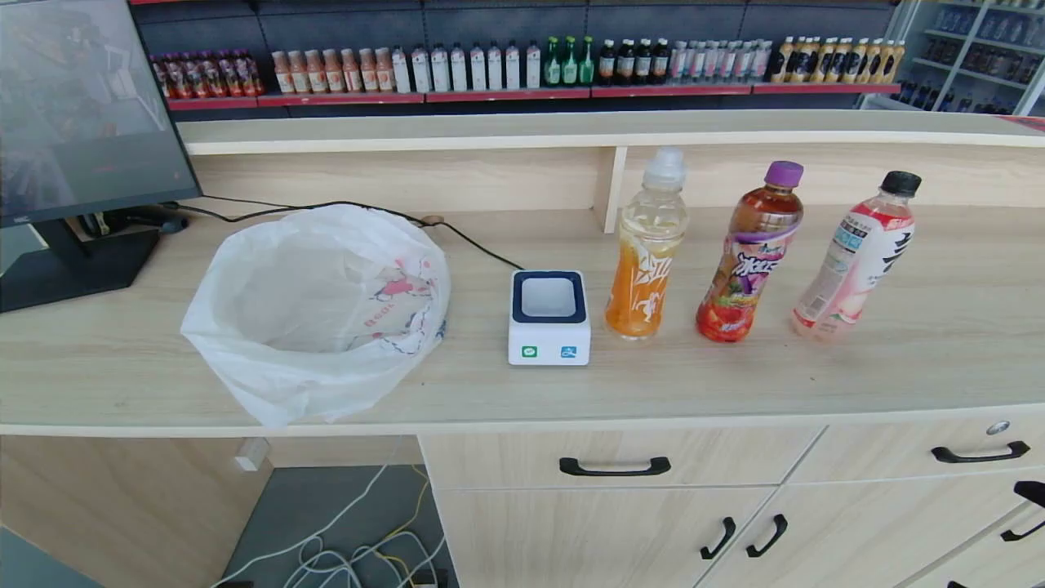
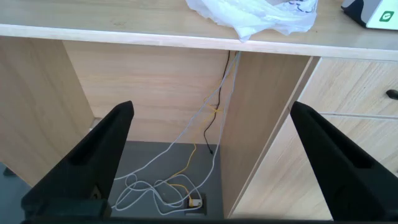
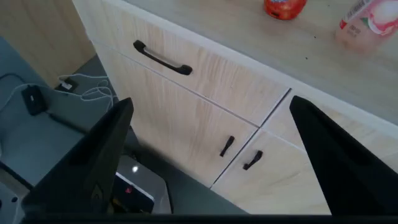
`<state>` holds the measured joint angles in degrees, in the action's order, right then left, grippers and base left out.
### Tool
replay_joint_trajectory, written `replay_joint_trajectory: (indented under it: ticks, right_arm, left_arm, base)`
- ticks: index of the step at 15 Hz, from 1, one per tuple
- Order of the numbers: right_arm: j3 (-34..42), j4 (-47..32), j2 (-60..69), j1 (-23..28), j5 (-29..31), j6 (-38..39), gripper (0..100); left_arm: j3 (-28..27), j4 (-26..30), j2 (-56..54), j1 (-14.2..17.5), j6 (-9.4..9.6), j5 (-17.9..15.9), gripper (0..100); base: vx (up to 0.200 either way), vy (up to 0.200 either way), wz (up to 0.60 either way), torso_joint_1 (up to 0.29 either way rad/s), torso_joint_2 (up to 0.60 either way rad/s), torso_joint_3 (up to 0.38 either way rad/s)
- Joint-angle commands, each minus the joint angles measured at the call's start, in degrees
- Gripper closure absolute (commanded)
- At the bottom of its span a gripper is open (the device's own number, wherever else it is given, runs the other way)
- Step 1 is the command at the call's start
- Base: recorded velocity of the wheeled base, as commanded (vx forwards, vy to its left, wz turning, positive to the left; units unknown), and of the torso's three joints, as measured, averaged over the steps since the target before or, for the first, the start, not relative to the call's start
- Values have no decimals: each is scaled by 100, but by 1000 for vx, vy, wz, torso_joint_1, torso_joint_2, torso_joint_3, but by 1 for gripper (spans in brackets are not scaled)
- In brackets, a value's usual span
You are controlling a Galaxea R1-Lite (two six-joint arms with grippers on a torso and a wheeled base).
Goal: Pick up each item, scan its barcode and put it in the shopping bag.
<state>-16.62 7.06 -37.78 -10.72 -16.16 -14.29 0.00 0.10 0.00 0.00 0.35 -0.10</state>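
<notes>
Quickly: the monitor (image 1: 82, 106) is cut off at the upper left of the head frame, and its screen content is unreadable. In the left wrist view only a crumpled edge of the shopping bag (image 1: 318, 310) and a corner of the scanner (image 1: 549, 317) show at the frame border. In the right wrist view the purple-cap bottle (image 1: 749, 257) and the black-cap bottle (image 1: 856, 261) show as bases only, with the upper parts out of frame. Label print is too small to tell.

All three bottles stand upright on the counter (image 1: 735, 384) at centre right of the head frame, long axis vertical and caps up. In a row from the scanner rightward they are the orange bottle (image 1: 647, 249), the purple-cap bottle and the black-cap bottle. They stand apart, not touching. The scanner sits at frame centre with its window facing up, just beside the orange bottle. The bag lies left of centre, mouth open upward and its front hanging over the counter edge.

The left gripper (image 2: 211, 109) is slightly above counter level facing the cable recess, fingers spread wide and holding nothing. The right gripper (image 3: 210, 102) is in front of the drawers, fingers likewise apart and empty.
</notes>
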Motion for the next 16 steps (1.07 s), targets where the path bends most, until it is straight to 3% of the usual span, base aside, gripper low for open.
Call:
replay_joint_trajectory:
  ticks: [1, 5, 7, 9, 14, 16]
  right_arm:
    - [-474, 1324, -2111, -730, -53, -92, 0]
    - [-747, 3812, -3877, -1135, -53, 154, 0]
    - [-738, 4699, -4317, -1135, -10, 172, 0]
    - [-694, 5156, -4528, -1135, -1, 286, 0]
    - [-940, 5411, -5029, -1143, 157, 567, 0]
    - [-1098, 6114, -5556, -1275, 448, 717, 0]
  left_arm:
    - [0, -1, 0, 0, 0, 1, 0]
    - [0, -1, 0, 0, 0, 1, 0]
    - [0, -1, 0, 0, 0, 1, 0]
    - [0, -1, 0, 0, 0, 1, 0]
    - [0, -1, 0, 0, 0, 1, 0]
    - [0, -1, 0, 0, 0, 1, 0]
  base:
    - [0, 0, 0, 0, 0, 0]
    - [0, 0, 0, 0, 0, 0]
    - [0, 0, 0, 0, 0, 0]
    - [0, 0, 0, 0, 0, 0]
    - [0, 0, 0, 0, 0, 0]
    - [0, 0, 0, 0, 0, 0]
